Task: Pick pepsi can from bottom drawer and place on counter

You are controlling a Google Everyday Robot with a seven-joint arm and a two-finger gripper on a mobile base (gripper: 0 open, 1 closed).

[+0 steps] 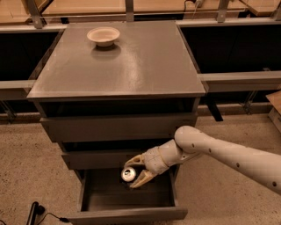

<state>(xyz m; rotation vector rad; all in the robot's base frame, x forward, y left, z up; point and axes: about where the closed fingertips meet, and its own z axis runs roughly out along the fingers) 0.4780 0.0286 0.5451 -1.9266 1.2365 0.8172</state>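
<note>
Gripper: your gripper (129, 174) sits low at the front of the cabinet, over the open bottom drawer, reaching in from the right. Its two pale fingers (135, 160) point left, one above the can and one below it.
Grip state: clenched on the pepsi can; you see a finger set against each side of it.
Pepsi can: the pepsi can (128, 174) lies between the fingers, tipped so that its shiny silver top faces you. The dark body is mostly hidden behind that top and the fingers. It is over the rear part of the drawer, just under the front of the middle drawer. You cannot tell whether it touches the drawer floor.
Bottom drawer: the bottom drawer (127, 215) is pulled out toward you, its plain front panel lowest in view and its inside dark.
Counter: the counter (131, 66) is the broad, grey, slightly glossy top of the cabinet, well above the can.
Bowl: a shallow beige bowl (103, 35) stands upright on the counter's far left part, well apart from the gripper.
Upper drawers: the top drawer (118, 127) and the middle drawer (99, 159) are grey, each with a dark gap above its front panel.
Arm: the pale arm (228, 154) enters from the lower right and rises to a rounded joint by the cabinet's right side. From there it bends down to the wrist.
Surroundings: a speckled floor (26, 167); a black cable (37, 211) at the lower left; light wooden tabletops (79, 6) behind the counter.
</note>
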